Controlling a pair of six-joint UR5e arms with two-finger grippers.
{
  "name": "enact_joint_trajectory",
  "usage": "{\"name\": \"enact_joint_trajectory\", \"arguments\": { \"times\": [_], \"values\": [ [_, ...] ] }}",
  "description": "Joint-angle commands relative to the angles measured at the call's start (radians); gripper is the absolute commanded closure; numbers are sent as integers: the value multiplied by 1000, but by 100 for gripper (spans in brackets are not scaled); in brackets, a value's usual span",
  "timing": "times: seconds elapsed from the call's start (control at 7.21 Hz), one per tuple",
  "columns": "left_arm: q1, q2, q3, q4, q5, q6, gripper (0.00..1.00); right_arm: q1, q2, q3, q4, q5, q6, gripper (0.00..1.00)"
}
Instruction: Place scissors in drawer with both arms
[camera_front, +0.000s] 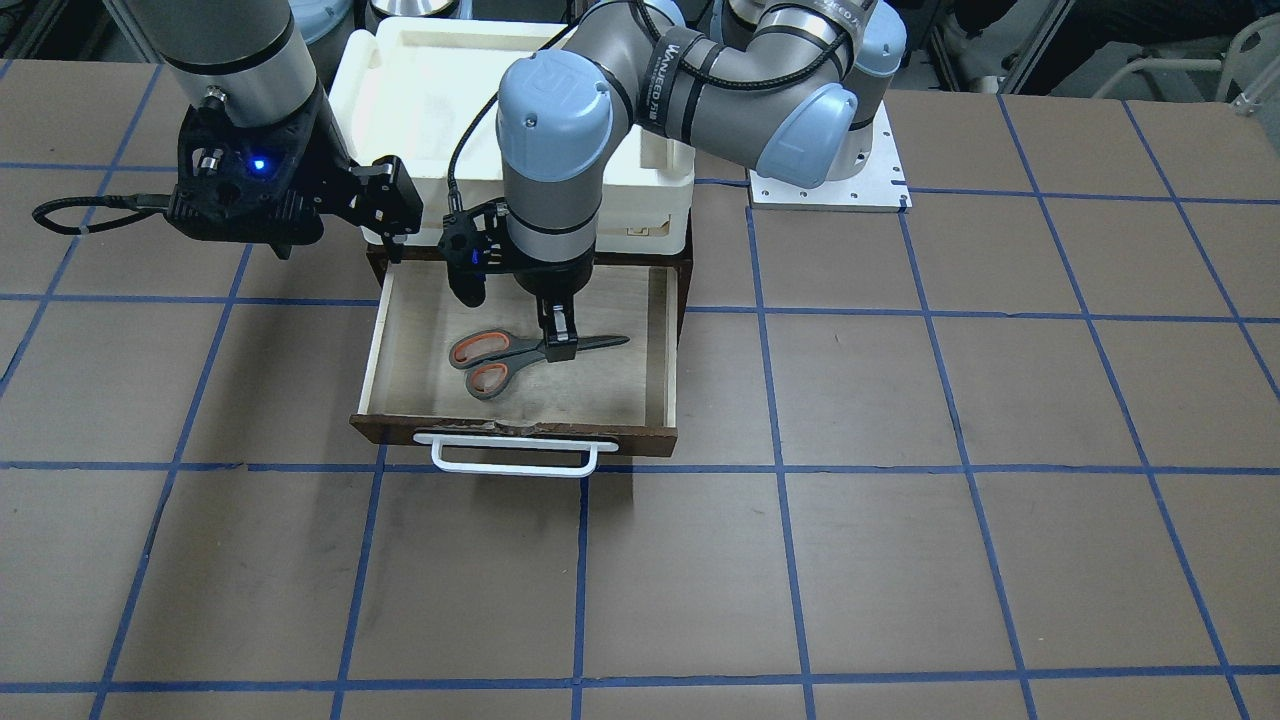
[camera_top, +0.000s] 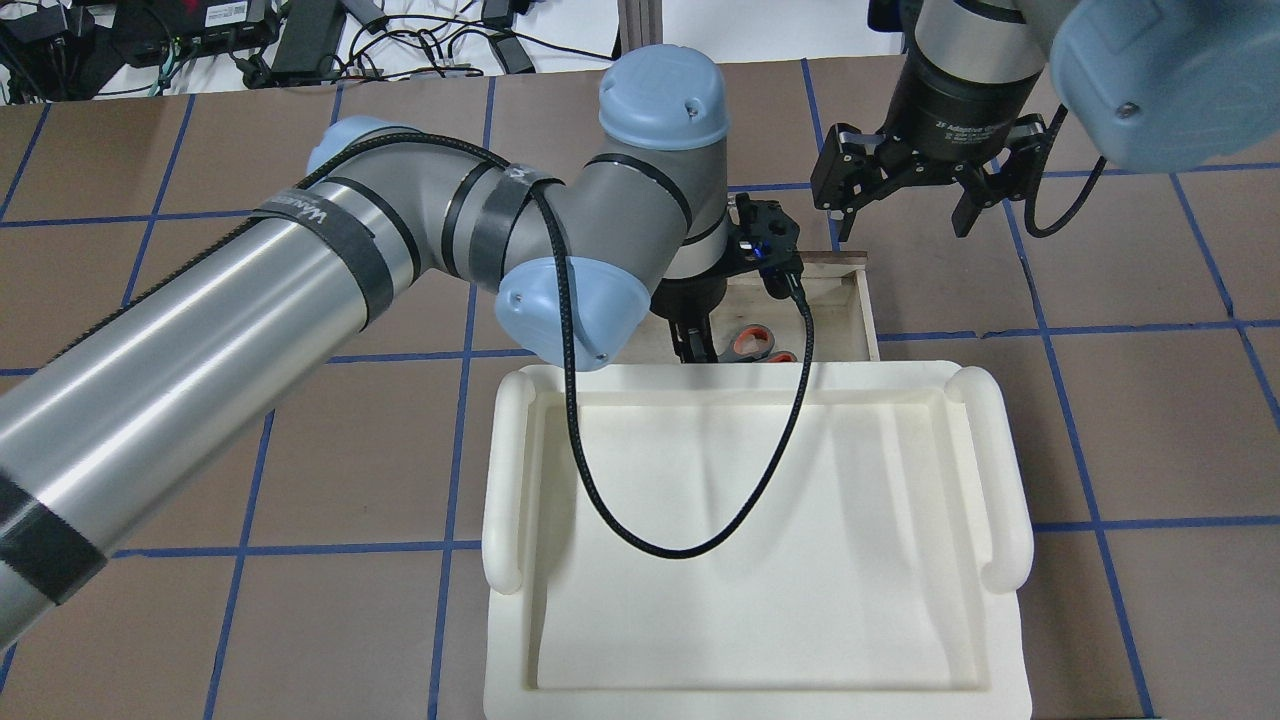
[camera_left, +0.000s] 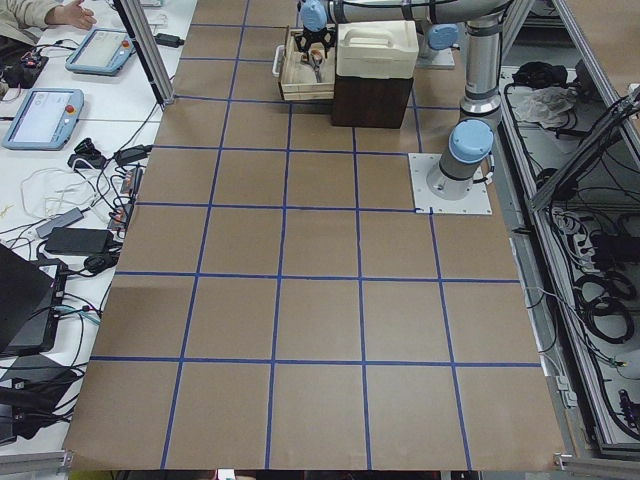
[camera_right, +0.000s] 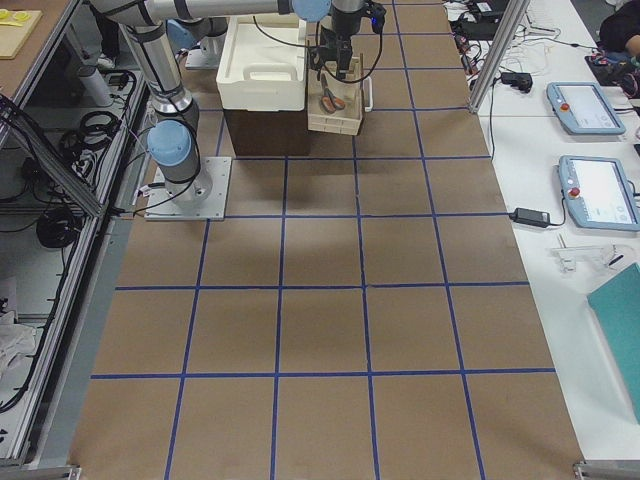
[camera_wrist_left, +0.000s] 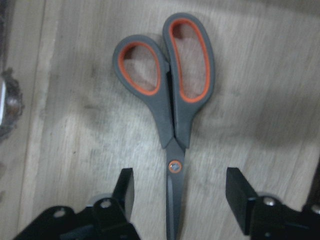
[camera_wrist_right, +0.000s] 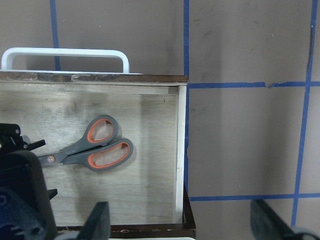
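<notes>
The scissors (camera_front: 500, 355) lie flat on the pale floor of the open drawer (camera_front: 520, 432), handles toward the view's left. My left gripper (camera_front: 558, 345) reaches down into the drawer. In the left wrist view its fingers (camera_wrist_left: 125, 192) stand open on either side of the blades of the scissors (camera_wrist_left: 172, 125), not touching them. My right gripper (camera_front: 392, 215) hovers open and empty above the drawer's back corner on the robot's right. It also shows open in the overhead view (camera_top: 900, 215). The right wrist view looks down on the scissors (camera_wrist_right: 90, 150) and the drawer's side wall (camera_wrist_right: 181, 125).
A white plastic bin (camera_top: 760, 560) sits on top of the dark brown cabinet (camera_front: 684, 240) behind the drawer. The drawer's white bar handle (camera_front: 512, 462) sticks out toward the operators' side. A brown table with blue tape lines (camera_front: 900, 550) surrounds it.
</notes>
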Motion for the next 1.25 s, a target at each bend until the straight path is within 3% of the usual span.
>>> {"name": "enact_joint_trajectory", "arguments": {
  "times": [0.0,0.55,0.83,1.11],
  "values": [
    [94,53,1,-81,32,99,27,6,-1,0,-13,33,57,0],
    [405,240,40,-272,98,314,27,6,1,0,-16,33,72,0],
    [578,310,44,-286,92,297,27,6,1,0,-15,35,80,0],
    [576,341,43,-327,46,116,26,6,1,0,-54,32,80,0]
  ]
}}
